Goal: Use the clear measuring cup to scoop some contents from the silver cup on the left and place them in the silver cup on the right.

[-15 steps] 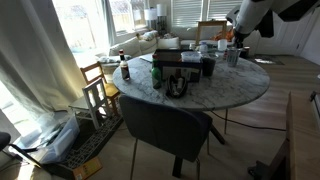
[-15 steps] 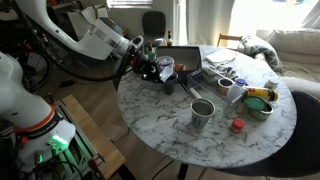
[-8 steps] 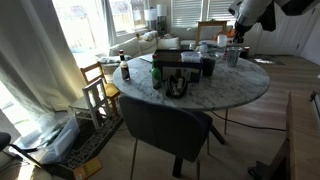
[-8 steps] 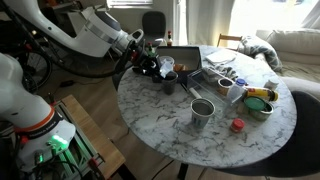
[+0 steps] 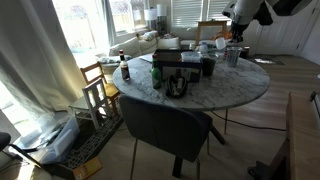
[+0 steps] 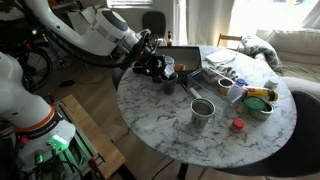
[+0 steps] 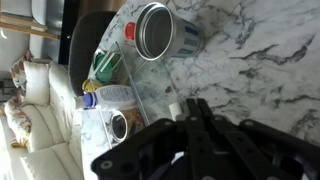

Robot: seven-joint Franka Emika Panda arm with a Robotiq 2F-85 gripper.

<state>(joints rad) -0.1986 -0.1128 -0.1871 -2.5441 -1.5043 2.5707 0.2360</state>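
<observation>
gripper clenched, can't tell if anything's pinched | sits above marble worktop near its edge | silver cup upright ahead, red lid near it

Silver cup on table, red cap beside.

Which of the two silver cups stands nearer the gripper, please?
The silver cup right beside the gripper in an exterior view; the other cup stands apart mid-table, nearer the red lid.
</observation>
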